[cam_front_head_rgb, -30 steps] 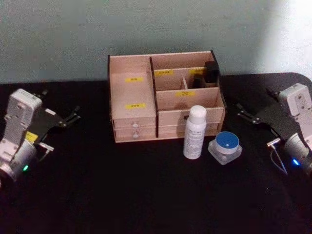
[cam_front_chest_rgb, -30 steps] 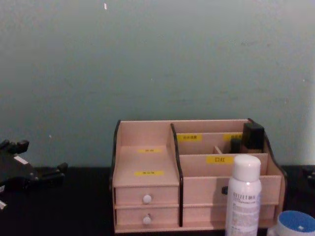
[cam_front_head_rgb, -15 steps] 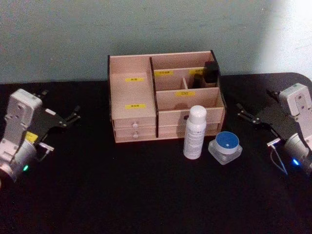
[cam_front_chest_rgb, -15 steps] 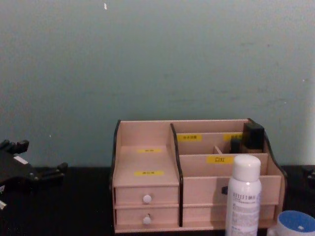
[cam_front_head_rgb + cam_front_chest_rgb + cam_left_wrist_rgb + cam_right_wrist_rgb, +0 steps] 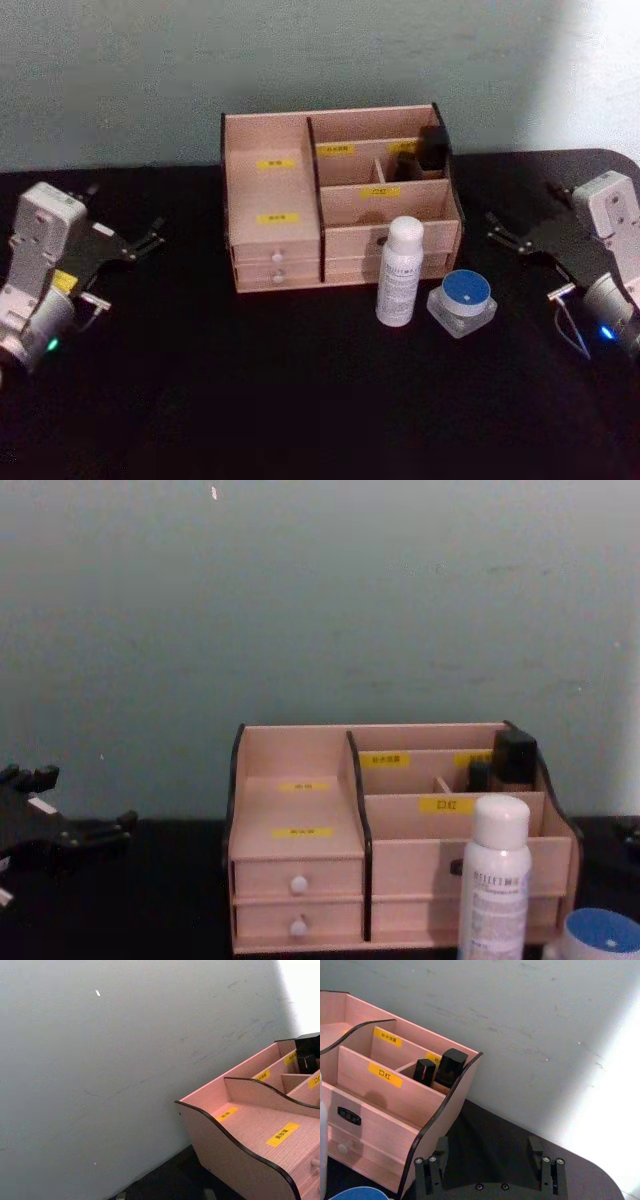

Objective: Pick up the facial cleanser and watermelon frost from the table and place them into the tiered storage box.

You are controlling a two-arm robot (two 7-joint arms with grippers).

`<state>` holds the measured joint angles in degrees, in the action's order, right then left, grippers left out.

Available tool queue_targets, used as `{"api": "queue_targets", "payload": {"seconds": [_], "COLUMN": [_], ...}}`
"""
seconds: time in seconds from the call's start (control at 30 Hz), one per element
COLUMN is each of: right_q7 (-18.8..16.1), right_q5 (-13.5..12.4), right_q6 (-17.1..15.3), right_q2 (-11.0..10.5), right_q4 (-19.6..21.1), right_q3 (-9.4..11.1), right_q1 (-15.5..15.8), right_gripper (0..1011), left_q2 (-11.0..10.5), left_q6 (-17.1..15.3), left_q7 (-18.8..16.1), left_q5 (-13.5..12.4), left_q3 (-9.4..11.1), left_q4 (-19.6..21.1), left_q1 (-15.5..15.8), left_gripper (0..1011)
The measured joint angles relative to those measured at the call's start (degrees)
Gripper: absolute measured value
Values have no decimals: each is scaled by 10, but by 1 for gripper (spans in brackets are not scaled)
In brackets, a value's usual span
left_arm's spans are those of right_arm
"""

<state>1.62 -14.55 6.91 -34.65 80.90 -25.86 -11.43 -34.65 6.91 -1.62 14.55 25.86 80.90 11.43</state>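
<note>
— Where does the tiered storage box (image 5: 275, 190) sit?
— At twelve o'clock on the black surface (image 5: 300, 400), against the wall, drawers facing the robot. Two small dark containers (image 5: 451, 1067) stand upright in its rear compartment on the three o'clock side.
— And the facial cleanser (image 5: 399, 272)?
— A white bottle, upright on the surface just in front of the box, at the box's five o'clock. I cannot tell whether it touches the box front.
— The watermelon frost (image 5: 463, 302)?
— A clear jar with a blue lid, just beside the bottle at its four o'clock, apart from it.
— The left pincer (image 5: 157, 232)?
— At the box's nine o'clock, well apart from it, above the surface, fingers spread and grasping nothing.
— The right pincer (image 5: 492, 227)?
— At the box's three o'clock, near the jar's one o'clock, pointing toward the box. The right wrist view shows its two fingers (image 5: 440, 1146) parted with nothing between them
</note>
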Motion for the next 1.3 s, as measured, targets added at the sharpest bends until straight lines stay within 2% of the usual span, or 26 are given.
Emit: {"api": "queue_targets", "payload": {"seconds": [0.17,0.5,0.77,0.97,1.3], "right_q7": [-3,-20,-45,-82,-135], "right_q5": [0,-1,-21,-47,-80], "right_q6": [-1,-4,-5,-2,5], "right_q2": [1,-2,-27,-50,-56], "right_q4": [0,14,58,108,155], "right_q3": [2,25,54,75,85], "right_q1": [1,16,53,93,127], "right_gripper": [1002,1003,1003,1003,1003], "left_q2": [0,0,0,0,0], "left_q6": [0,0,0,0,0], "left_q7": [0,0,0,0,0], "left_q5": [0,0,0,0,0], "left_q3": [0,0,0,0,0], "left_q4": [0,0,0,0,0], "left_q1": [0,0,0,0,0], "left_gripper": [1001,1001,1001,1001,1001]}}
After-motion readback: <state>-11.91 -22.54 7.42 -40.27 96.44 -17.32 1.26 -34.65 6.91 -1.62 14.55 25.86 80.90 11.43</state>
